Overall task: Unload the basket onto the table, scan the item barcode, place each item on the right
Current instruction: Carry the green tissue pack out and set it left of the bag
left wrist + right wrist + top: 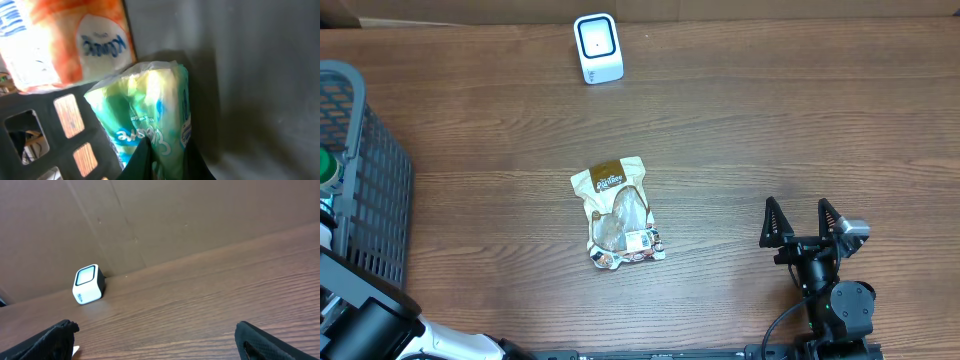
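Open table (770,130) lies all round the snack bag (618,215); right of it, the right arm's spread fingers (773,222) stand well clear. Behind the bag, only the scanner (597,47) rises. Far left of it, the basket (380,190) walls crowd a green packet (150,105) and an orange pack (75,40).

Figure: Printed markings on the packaged goods, none resolving into readable words.
White script is showing on the brown band at the far end of the pouch (617,215), with a small label at its near end. White script is appearing inverted on the green packet (150,110) and blue script on the orange pack (65,40); all is illegible.
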Motion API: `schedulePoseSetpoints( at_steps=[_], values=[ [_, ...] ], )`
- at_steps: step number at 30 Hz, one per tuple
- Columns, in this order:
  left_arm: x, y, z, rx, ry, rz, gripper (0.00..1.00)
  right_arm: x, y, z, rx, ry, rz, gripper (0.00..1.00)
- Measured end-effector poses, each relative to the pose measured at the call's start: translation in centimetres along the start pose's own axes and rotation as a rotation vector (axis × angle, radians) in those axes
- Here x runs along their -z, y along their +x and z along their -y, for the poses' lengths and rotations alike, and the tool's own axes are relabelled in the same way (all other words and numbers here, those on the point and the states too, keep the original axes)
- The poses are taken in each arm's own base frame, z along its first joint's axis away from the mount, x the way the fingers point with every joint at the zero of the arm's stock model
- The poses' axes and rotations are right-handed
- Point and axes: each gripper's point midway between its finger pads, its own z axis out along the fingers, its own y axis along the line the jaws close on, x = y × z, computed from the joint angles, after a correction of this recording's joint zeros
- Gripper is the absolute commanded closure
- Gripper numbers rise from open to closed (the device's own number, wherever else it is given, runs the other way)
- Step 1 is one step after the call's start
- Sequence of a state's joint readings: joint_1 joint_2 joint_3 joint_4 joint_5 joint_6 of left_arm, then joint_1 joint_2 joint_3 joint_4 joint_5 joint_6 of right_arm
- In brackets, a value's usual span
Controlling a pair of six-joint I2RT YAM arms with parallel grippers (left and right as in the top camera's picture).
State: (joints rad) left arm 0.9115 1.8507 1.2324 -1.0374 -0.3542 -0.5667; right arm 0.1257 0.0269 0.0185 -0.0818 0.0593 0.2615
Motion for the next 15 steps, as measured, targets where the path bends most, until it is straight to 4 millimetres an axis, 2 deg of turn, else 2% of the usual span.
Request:
schedulePoseSetpoints(
  at_steps=[3, 7, 12, 15],
  values=[
    [1.3, -0.1, 0.8, -0.008, 0.057, -0.029, 0.96, 0.0, 0.0, 0.0, 0.000, 0.000, 0.000, 0.00],
    [4.7, -1.8, 2.4, -0.024, 0.175, -0.019, 0.96, 0.0, 0.0, 0.0, 0.000, 0.000, -0.001, 0.00],
    [10.7, -4.1, 3.6, -0.023, 0.337, 0.071, 0.96, 0.0, 0.0, 0.0, 0.000, 0.000, 0.000, 0.00],
    [16.0, -5.0, 3.8, -0.015, 0.472, 0.172, 0.96, 0.0, 0.0, 0.0, 0.000, 0.000, 0.000, 0.00]
  ],
)
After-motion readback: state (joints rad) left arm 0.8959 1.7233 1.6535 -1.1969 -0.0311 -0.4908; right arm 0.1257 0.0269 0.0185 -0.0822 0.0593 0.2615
